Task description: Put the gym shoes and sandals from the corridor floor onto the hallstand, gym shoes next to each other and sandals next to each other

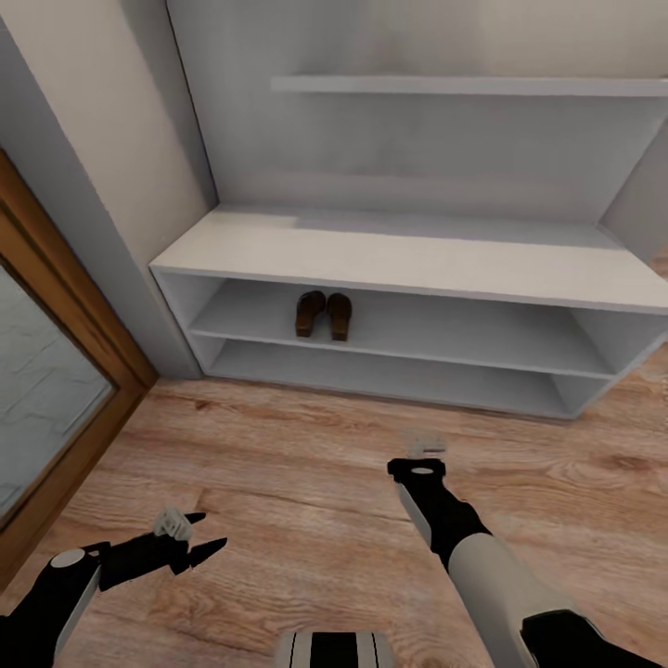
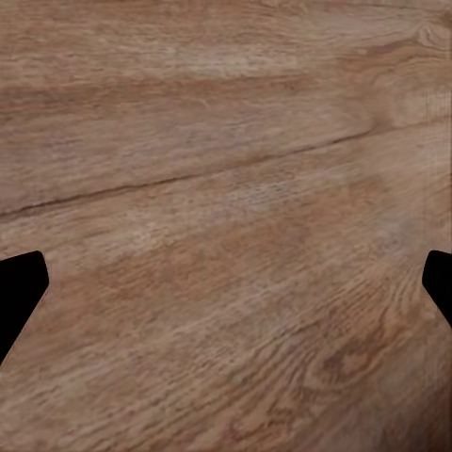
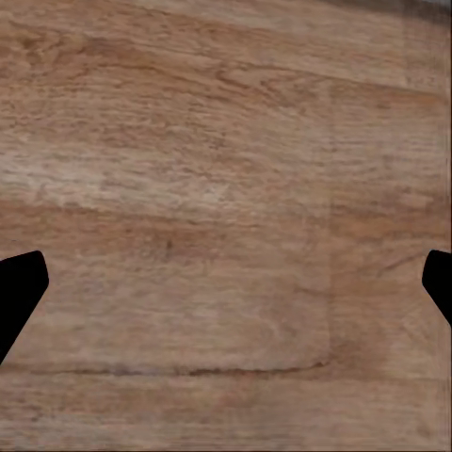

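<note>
The two dark-brown sandals [image 1: 324, 314] lie side by side on the upper of the two low shelves of the light-grey hallstand [image 1: 408, 255], left of its middle. The gym shoes are out of view. Low at the left, my left gripper [image 1: 206, 532] hangs open over the corridor floor [image 1: 306, 473] with nothing in it. In front of the rack, my right gripper [image 1: 422, 449] points down at the planks. Both wrist views look down on bare wood, with the left gripper [image 2: 226, 292] and right gripper [image 3: 226, 292] open wide and empty.
A wooden-framed glass panel [image 1: 56, 390] stands along the left wall beside the rack. A flat wall shelf [image 1: 464, 85] hangs above the bench top. The rack's bottom shelf [image 1: 390, 376] holds nothing. Open floor lies between me and the rack.
</note>
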`<state>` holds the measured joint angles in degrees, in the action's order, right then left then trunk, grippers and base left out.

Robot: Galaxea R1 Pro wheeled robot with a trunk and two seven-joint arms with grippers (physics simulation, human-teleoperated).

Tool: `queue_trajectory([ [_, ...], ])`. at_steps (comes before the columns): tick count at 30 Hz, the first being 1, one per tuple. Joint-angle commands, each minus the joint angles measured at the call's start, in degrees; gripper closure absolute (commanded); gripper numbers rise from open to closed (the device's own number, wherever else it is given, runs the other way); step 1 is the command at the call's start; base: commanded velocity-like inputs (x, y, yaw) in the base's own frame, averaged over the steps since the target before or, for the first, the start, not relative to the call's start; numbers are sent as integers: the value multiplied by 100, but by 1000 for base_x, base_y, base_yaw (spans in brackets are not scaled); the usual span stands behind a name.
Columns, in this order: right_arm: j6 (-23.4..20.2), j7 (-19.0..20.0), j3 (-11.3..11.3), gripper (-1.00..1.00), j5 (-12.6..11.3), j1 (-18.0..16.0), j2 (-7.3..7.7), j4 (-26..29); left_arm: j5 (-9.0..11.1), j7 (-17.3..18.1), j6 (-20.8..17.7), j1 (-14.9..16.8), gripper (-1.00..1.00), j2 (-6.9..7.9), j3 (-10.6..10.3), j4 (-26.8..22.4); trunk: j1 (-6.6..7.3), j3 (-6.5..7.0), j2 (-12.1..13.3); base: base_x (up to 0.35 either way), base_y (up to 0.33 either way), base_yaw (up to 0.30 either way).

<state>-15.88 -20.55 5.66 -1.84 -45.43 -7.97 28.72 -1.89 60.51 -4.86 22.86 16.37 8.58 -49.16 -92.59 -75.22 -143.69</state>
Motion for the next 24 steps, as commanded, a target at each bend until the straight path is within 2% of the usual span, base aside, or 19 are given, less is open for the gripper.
queue_trajectory([
  [1,54,-39,41,-100,-16,23,9,-54,-27,-22,-49,-2,-100,1,27,-7,1,-4,-2,0,0,-291],
  [5,443,-38,41,-100,-17,136,23,-269,-68,-238,-43,-4,-100,6,44,11,1,-2,-2,0,0,-295],
  [6,1090,-37,41,-100,-13,300,30,-618,-103,-647,-26,-2,-100,7,51,41,1,-2,-2,0,0,-299],
  [11,1640,-37,41,-100,-6,395,36,-980,-114,-1126,-13,-7,-100,-5,32,49,1,-2,-2,0,0,-299],
  [12,2038,-32,41,-100,5,426,54,-1271,-118,-1482,1,-23,-100,-13,10,51,1,-2,-2,0,0,-300],
  [15,2281,-30,44,-100,9,439,95,-1449,-118,-1649,6,-34,-100,-16,2,53,1,-2,-2,0,0,-300],
  [17,2588,-27,48,-100,10,452,172,-1651,-119,-1796,11,-42,-100,-29,9,55,1,-2,-2,0,0,-300],
  [19,2636,-16,49,-100,9,453,187,-1681,-117,-1828,11,-43,-100,-35,19,55,1,-2,-2,0,0,-300],
  [22,2703,181,48,-100,10,482,255,-1723,-112,-1945,11,-45,-100,-49,33,56,1,-2,-2,0,0,-300],
  [24,2719,455,44,-100,5,507,325,-1731,-111,-2041,11,-45,-100,-48,36,72,1,-2,-2,0,0,-300],
])
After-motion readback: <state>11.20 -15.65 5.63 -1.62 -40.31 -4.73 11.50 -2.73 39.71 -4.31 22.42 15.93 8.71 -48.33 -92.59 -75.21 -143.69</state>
